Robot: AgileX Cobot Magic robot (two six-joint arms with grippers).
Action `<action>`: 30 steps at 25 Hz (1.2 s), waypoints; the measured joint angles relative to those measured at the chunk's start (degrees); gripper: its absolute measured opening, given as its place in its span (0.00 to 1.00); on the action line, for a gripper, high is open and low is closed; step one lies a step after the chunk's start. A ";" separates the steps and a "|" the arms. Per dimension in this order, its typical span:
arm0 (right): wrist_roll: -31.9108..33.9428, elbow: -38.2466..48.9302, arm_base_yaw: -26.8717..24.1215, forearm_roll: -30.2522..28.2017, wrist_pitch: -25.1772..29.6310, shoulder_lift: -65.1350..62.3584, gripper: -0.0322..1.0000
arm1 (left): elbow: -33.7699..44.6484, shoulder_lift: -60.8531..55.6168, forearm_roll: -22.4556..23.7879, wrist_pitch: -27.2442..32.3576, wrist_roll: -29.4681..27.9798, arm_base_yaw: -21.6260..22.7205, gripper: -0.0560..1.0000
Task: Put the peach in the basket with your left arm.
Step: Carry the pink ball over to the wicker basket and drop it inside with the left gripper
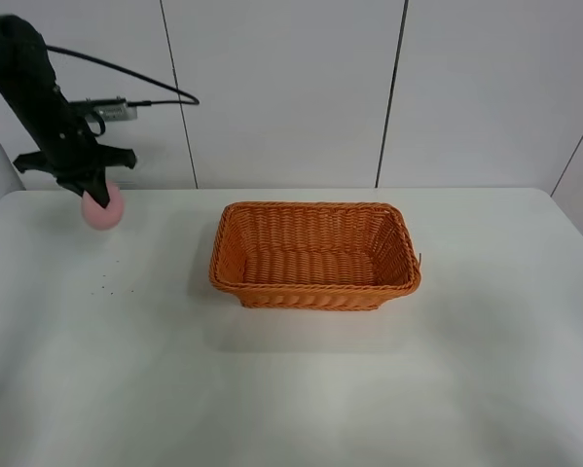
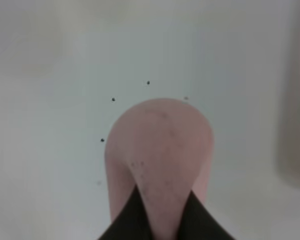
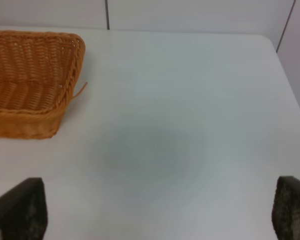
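As the left gripper grips the peach, basket lies apart

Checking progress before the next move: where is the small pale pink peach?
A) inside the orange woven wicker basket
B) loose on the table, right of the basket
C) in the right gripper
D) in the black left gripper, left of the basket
D: the black left gripper grips the small pale pink peach, well left of the orange woven wicker basket, which holds nothing.
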 joint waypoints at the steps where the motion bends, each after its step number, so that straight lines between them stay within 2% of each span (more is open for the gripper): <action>1: 0.00 0.00 0.00 0.00 0.00 0.00 0.70 | -0.44 -0.81 0.00 0.81 0.00 -0.12 0.10; 4: 0.00 0.00 0.00 0.00 0.00 0.00 0.70 | -1.07 -1.59 0.41 1.69 -0.06 -1.96 0.10; 7: 0.00 0.00 0.00 0.00 0.00 0.00 0.70 | -1.07 -1.51 0.56 1.73 -0.19 -6.46 0.10; 13: 0.00 0.00 0.00 0.00 0.00 0.00 0.70 | -1.07 -1.45 0.43 1.33 -0.18 -20.36 0.10; 17: 0.00 0.00 0.00 0.00 0.00 0.00 0.70 | -1.07 -1.28 -0.02 -3.52 -0.43 -27.70 0.10; 22: 0.00 0.00 0.00 0.00 0.00 0.00 0.70 | -6.48 4.42 -0.21 -6.36 -2.22 -31.80 0.10; 27: 0.00 0.00 0.00 0.00 0.00 0.00 0.70 | -15.99 14.86 -0.21 -5.93 -2.57 -32.69 0.10; 30: 0.00 0.00 0.00 0.00 0.00 0.00 0.70 | -18.67 18.74 -0.28 -5.85 -2.59 -32.69 0.10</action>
